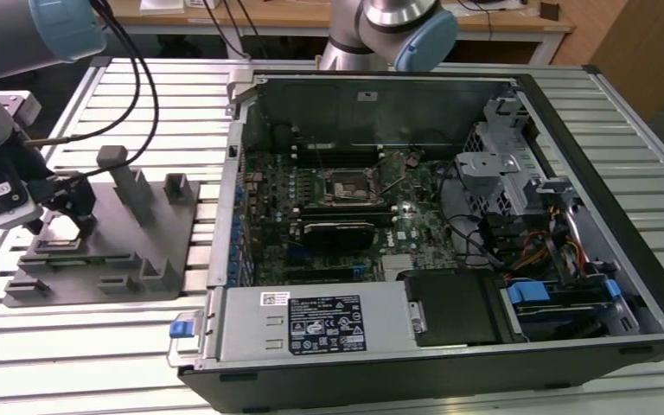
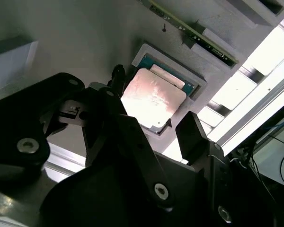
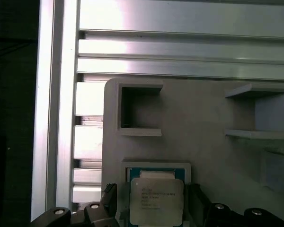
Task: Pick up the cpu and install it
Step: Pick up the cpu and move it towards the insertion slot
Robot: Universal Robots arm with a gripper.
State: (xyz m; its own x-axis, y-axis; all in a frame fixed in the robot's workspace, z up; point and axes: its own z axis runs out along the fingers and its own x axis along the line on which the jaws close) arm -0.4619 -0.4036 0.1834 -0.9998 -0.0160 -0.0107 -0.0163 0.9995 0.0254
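The cpu (image 3: pixel 156 201), a flat square chip with a silver top and a green rim, lies in a square recess of the grey fixture plate (image 1: pixel 136 259) at the exterior view's left. My gripper (image 1: pixel 67 226) hangs low over that recess. In both wrist views its black fingers (image 2: pixel 190 130) stand one on each side of the cpu (image 2: pixel 154 97), with narrow gaps showing, so the gripper (image 3: pixel 153 196) is open around the chip. The cpu (image 1: pixel 65 230) shows as a pale patch between the fingers.
Upright posts (image 1: pixel 118 177) rise from the fixture plate just beyond the gripper. An open computer case (image 1: pixel 448 216) lies to the exterior view's right, its motherboard socket (image 1: pixel 346 184) near the middle. The table is slatted aluminium (image 1: pixel 101 346). A second arm's base (image 1: pixel 396 26) stands behind the case.
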